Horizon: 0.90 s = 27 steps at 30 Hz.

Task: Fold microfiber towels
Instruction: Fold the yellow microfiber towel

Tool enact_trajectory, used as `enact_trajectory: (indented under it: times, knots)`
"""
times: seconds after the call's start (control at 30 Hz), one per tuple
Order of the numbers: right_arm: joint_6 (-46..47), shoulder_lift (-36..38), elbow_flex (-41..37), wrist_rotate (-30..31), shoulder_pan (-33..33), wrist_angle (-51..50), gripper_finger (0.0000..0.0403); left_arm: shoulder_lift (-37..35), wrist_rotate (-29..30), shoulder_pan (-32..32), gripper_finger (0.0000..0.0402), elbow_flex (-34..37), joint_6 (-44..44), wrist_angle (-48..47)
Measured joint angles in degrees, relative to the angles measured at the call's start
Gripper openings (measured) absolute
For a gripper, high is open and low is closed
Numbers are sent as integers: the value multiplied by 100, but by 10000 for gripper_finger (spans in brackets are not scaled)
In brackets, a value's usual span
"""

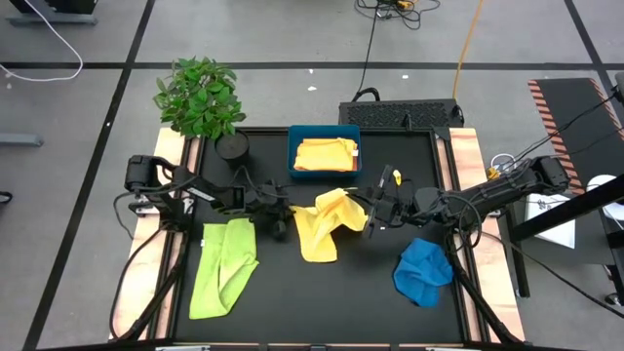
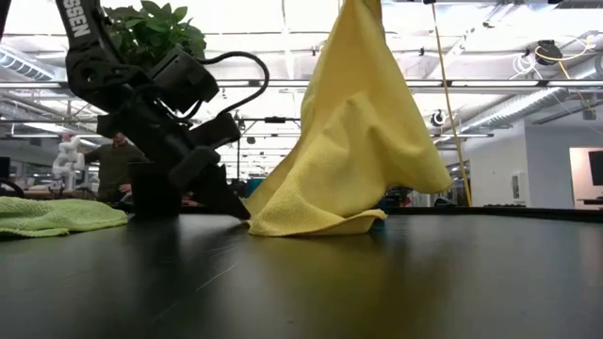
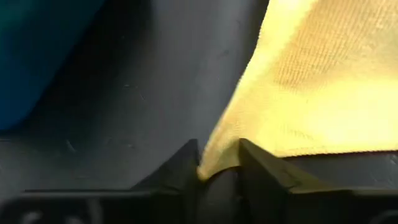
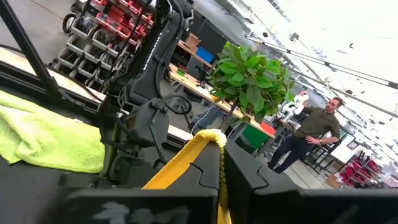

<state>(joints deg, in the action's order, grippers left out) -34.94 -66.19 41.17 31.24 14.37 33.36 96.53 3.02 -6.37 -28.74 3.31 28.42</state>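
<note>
A pale yellow towel (image 1: 325,222) is partly raised at the table's middle. In the low view (image 2: 363,122) it hangs like a tent from above the picture. Its lower folds (image 2: 311,222) rest on the table. My left gripper (image 1: 283,222) is low at the towel's left edge and not yet shut on it. My right gripper (image 1: 369,216) is higher, at the towel's right side, and shut on it. A lime green towel (image 1: 224,265) lies flat at the near left. A blue towel (image 1: 423,272) lies crumpled at the near right. My left gripper has a corner of the pale yellow towel (image 3: 214,163) between its two open fingers. It comes in low from the table's left, close to the table top (image 2: 226,202). The cloth spreads away from the fingers onto the table. My right gripper pinches a bunched edge of the pale yellow towel (image 4: 208,138) between its two fingers, coming from the table's right. The held part is lifted well clear. The cloth hangs below it down to the table, fairly taut toward my left gripper.
A teal-blue tray (image 1: 295,154) at the far middle holds a folded golden yellow towel (image 1: 326,154). A potted plant (image 1: 200,97) stands at the far left corner. A person (image 4: 314,134) stands in the room beyond the table.
</note>
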Motion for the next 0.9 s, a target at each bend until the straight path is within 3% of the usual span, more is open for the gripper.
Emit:
enact_trajectory:
  times: [0.17,0.4,0.7,0.9]
  knots:
    - [-17,0,0,49,0,-102,0,0,-23,2,14,-28,17,13]
    - [201,0,0,1119,2,-1169,0,-766,427,325,4,-46,-18,-432]
    - [1036,-2,-2,1505,78,-2448,0,-2877,2078,1125,2,-52,77,-2115]
    - [1001,158,-3,2478,518,-2467,0,-4023,2902,1890,2,-52,178,-2726]
